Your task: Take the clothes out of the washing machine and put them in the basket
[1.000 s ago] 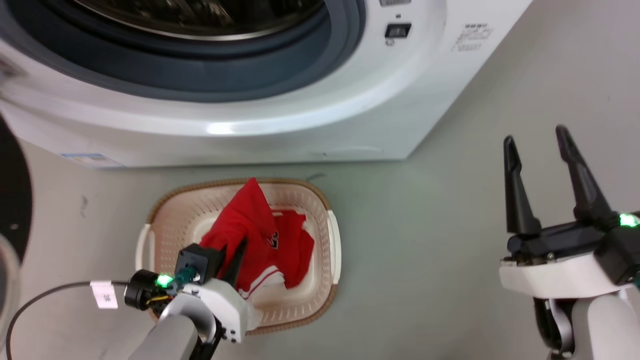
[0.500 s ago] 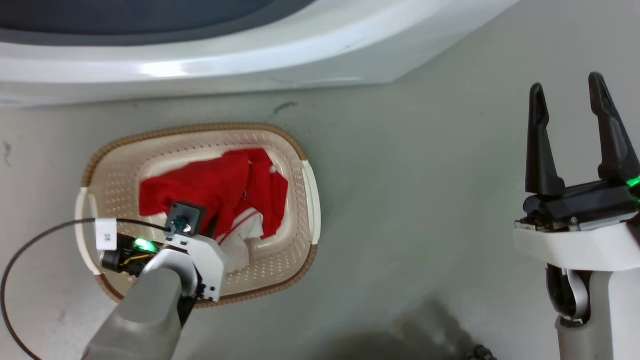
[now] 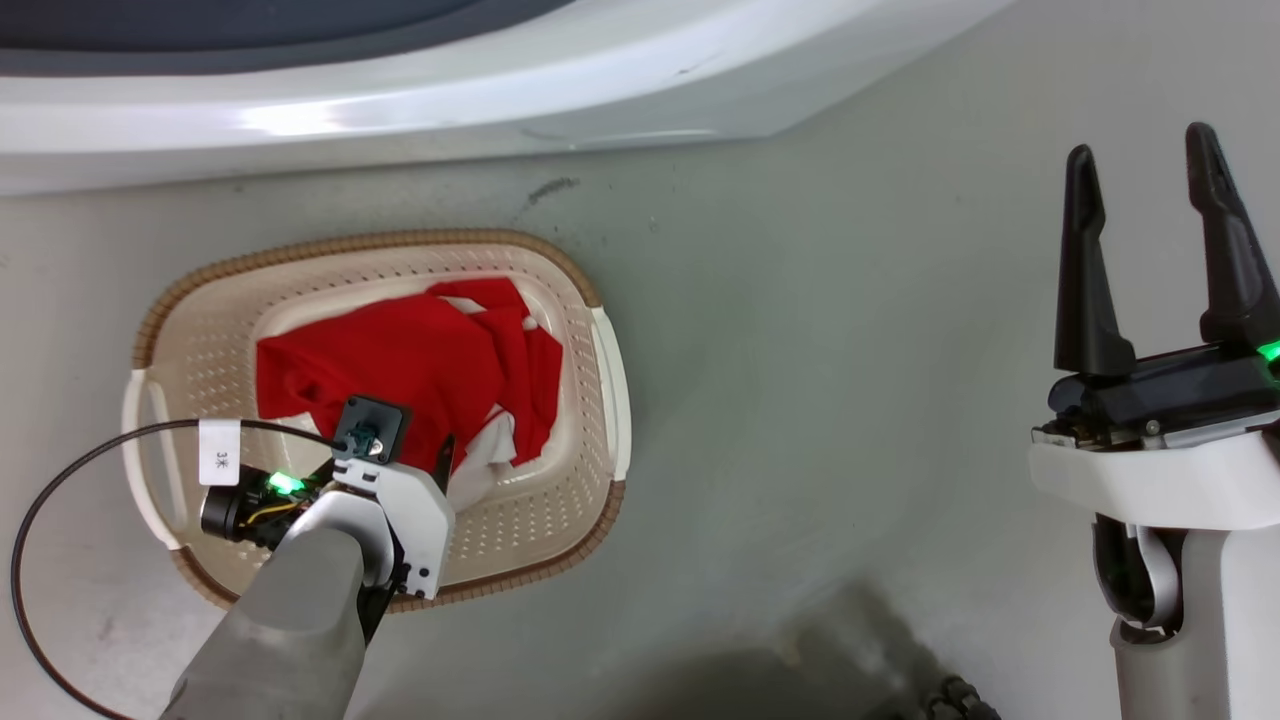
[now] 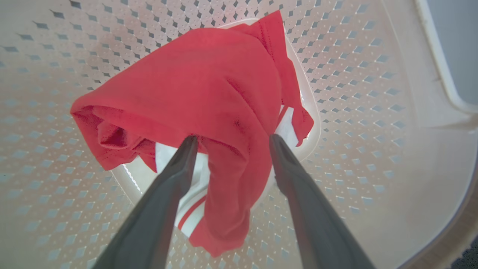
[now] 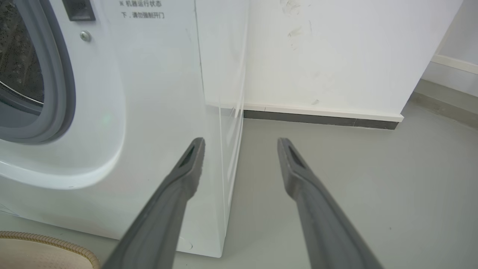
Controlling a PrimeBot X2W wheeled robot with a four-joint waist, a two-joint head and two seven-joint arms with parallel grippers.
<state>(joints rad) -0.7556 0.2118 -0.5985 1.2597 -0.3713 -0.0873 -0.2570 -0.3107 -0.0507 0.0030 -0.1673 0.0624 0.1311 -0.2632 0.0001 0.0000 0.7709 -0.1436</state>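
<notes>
My left jaws stood wide apart, low inside the basket (image 3: 560,505). A soft fold of the clothes (image 3: 400,365) hung loose between them, unpinched. Clothes: crumpled matte red fabric with white striped trim, heaped on the basket's bottom. Basket: cream perforated plastic, rounded rectangle, brown woven-look rim, on the smooth grey floor (image 3: 820,400) just near of the glossy white washing machine (image 3: 420,100). My right jaws were wide apart and empty, well to the right.

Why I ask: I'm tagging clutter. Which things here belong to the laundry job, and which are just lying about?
Job: red clothes; basket holding them; washing machine; left gripper, jaws open astride a fold of the clothes; right gripper, jaws open.
Lying about: floor scuff; wall.
</notes>
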